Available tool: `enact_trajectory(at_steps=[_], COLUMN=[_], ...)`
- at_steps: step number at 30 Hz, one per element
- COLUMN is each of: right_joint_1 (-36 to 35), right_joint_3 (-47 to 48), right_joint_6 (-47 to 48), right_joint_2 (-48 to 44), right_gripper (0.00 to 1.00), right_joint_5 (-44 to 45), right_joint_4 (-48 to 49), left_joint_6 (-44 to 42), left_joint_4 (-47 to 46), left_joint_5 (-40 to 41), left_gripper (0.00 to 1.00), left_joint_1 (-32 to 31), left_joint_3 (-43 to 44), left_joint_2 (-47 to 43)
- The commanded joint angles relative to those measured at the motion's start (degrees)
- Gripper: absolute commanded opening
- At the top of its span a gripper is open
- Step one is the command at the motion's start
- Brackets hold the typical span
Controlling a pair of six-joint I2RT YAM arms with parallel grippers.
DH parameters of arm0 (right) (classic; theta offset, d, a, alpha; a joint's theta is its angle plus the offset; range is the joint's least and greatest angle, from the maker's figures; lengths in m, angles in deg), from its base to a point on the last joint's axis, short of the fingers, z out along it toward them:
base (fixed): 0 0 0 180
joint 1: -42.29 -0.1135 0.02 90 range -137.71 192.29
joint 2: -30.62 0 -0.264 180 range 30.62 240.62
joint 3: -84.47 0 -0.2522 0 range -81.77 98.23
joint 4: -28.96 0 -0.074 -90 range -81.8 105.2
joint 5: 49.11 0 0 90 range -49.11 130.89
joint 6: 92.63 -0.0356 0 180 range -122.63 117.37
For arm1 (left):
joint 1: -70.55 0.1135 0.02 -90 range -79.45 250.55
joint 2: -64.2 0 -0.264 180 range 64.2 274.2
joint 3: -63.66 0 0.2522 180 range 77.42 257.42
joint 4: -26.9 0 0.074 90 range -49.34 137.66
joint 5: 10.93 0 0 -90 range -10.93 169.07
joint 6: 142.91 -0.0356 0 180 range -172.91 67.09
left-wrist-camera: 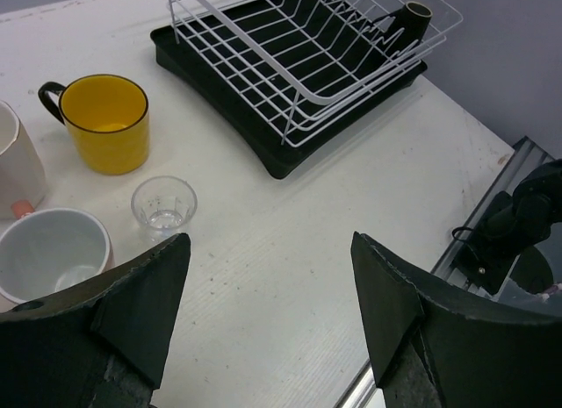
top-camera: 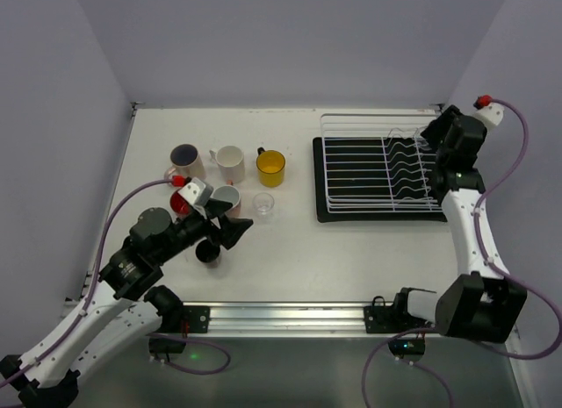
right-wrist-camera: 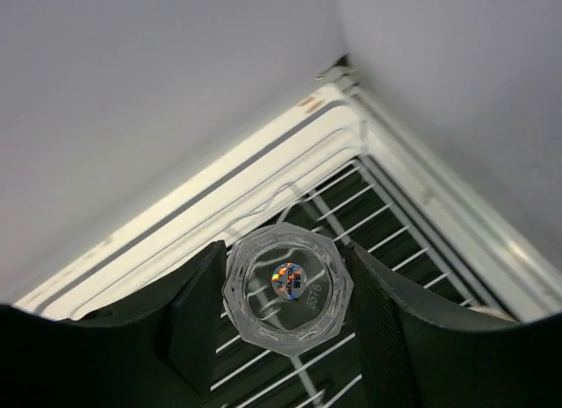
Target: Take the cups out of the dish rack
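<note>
While right gripper (right-wrist-camera: 285, 294) clamps a clear faceted glass tumbler (right-wrist-camera: 290, 269), base toward wrist, over far corner of white wire dish rack (top-camera: 369, 117), left gripper (left-wrist-camera: 268, 311) gapes, well apart.

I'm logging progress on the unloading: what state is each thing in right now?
left gripper: open, empty.
right gripper: shut on held glass.
held glass: base toward wrist camera, above rack corner.
rack: another dark cup visible inside.
yellow mug: upright, empty, on table.
table glass: upright, empty.
white cup: upright, empty.
pink mug: upright.
cream mug: upright.
dark cup: on table, by left gripper.
red cup: partly hidden.
</note>
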Motion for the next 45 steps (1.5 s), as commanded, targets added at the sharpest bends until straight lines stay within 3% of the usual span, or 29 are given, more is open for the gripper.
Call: enact_trajectory(at_steps=[1,7,12,16,22,31,36,39,40,41,42,43,45], right_joint_1=[-4.5,-14.1,-18.7,-23.6,-29.5,-33.8,-37.2,-39.5,-39.6,-39.6,-39.6,-39.6,-39.6], right_joint_3=[-7.6,-22.1,-30.9,-36.1,-42.6,-45.7,-46.8,-46.9,-46.9,-47.2,-47.1,-46.9,-44.7], right_joint_6=[-8.0,-17.4,-24.8,-29.8,-34.9,-35.6,-37.9,-37.7,-37.6,-37.4,-36.5,-35.7,-31.7], right_joint_2=[-8.3,-24.5,-32.2,-37.5,-38.1,-34.9,-29.5,-27.4,-27.1,-27.3,-27.6,-28.6,-29.9], right_gripper=[0.22,0.22,0.22,0.22,0.22,0.22,0.22,0.24,0.37,0.49,0.62,0.81,0.94], right_joint_5=[-10.8,-27.0,-41.0,-46.2,-50.3,-49.5,-49.8,-48.9,-48.7,-48.4,-47.3,-46.9,-45.5], right_joint_4=[8.0,16.6,22.3,27.6,36.6,41.9,48.5,49.9,49.8,49.3,48.6,46.8,39.5], left_joint_6=[2.0,10.3,22.5,29.9,35.4,37.1,36.6,34.6,32.4,30.9,28.9,26.6,19.1], left_joint_4=[-4.9,-11.7,-29.4,-45.2,-55.0,-59.5,-59.8,-57.7,-53.4,-50.4,-46.5,-37.4,-26.4], left_joint_5=[-1.4,-5.7,-15.4,-19.2,-18.5,-17.3,-16.0,-14.5,-13.8,-11.9,-10.7,-8.8,-2.4], left_gripper=[0.78,0.76,0.75,0.75,0.69,0.47,0.41,0.19,0.05,0.01,0.00,0.00,0.00], left_joint_1=[0.4,0.4,0.4,-1.5,-5.7,-9.9,-10.4,-10.4,-10.4,-10.4,-10.4,-10.4,-10.4], left_joint_3=[0.5,0.9,-1.4,-2.5,-0.5,1.1,1.2,2.0,2.4,3.1,5.0,6.2,11.4], left_joint_2=[1.0,6.9,15.9,23.5,33.3,38.5,38.9,38.1,37.0,36.2,35.4,33.4,31.7])
